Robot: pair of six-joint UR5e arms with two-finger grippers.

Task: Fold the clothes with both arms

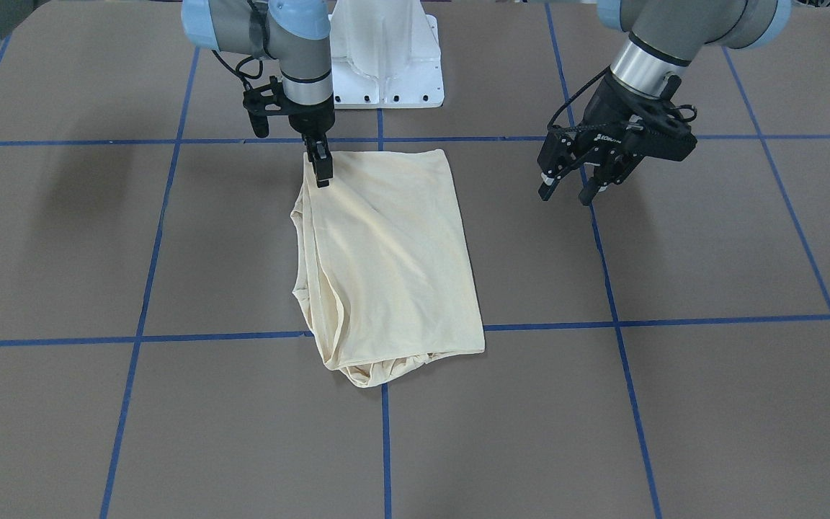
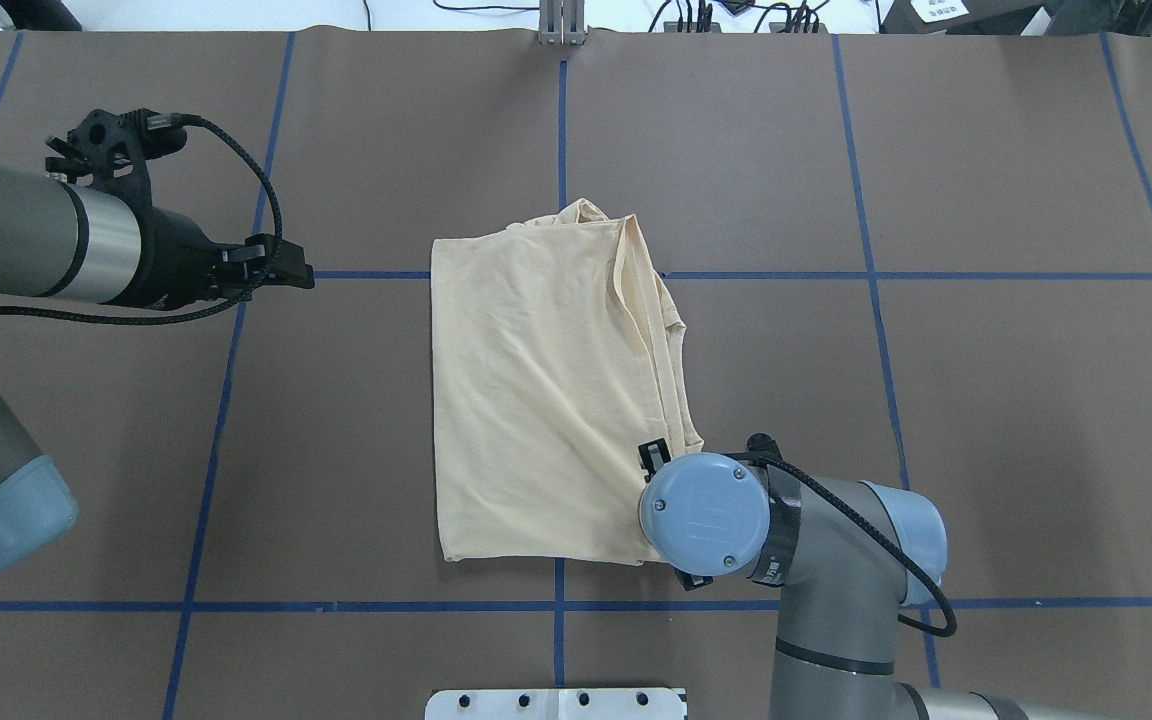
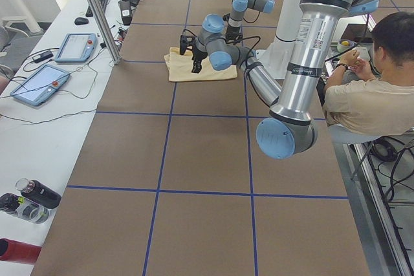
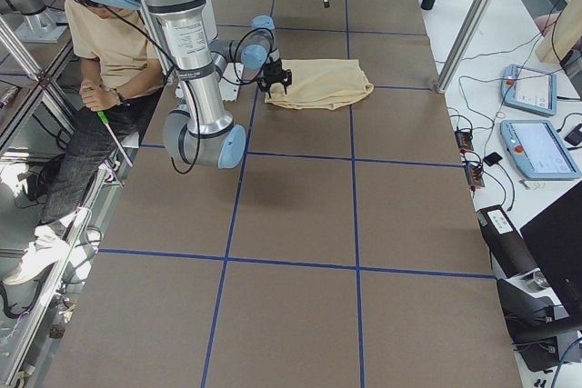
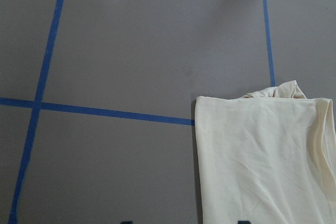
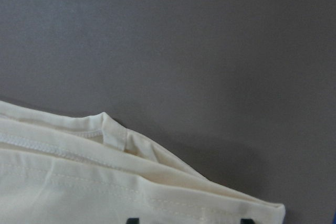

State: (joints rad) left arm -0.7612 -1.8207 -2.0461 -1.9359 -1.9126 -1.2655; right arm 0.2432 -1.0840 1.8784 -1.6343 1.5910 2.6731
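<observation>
The cream-yellow shirt (image 1: 393,252) lies folded into a rectangle at the table's middle, its print hidden. It also shows in the overhead view (image 2: 536,400) and in the left wrist view (image 5: 262,161). My right gripper (image 1: 323,179) points down onto the shirt's corner nearest the base. Its jaws stand apart over the layered hem (image 6: 79,182). In the overhead view the right wrist cap (image 2: 704,512) hides that gripper. My left gripper (image 1: 566,196) is open and empty. It hovers over bare table beside the shirt, apart from it (image 2: 301,275).
The white pedestal base (image 1: 386,65) stands at the robot's edge of the brown table with blue tape lines (image 1: 617,317). A seated person (image 3: 369,95) is beside the robot. Tablets (image 3: 39,82), bottles (image 3: 26,201) and a metal post (image 3: 97,14) stand along the far side.
</observation>
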